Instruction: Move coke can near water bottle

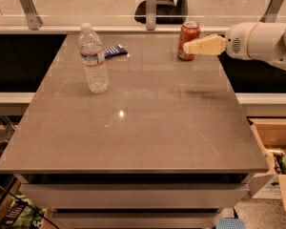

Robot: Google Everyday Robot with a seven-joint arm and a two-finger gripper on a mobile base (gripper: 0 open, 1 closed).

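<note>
Judging by your gripper (188, 47) against the coke can (188, 34) at the table's (157, 123) far edge, you were at the point of the grasp; clamped or not, I couldn't tell. Next you needed a sure hold, then a carry to the water bottle (94, 61).

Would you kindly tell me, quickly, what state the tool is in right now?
Tool: at the right side of the coke can; it cannot be told whether it is open or shut on the can.
</note>
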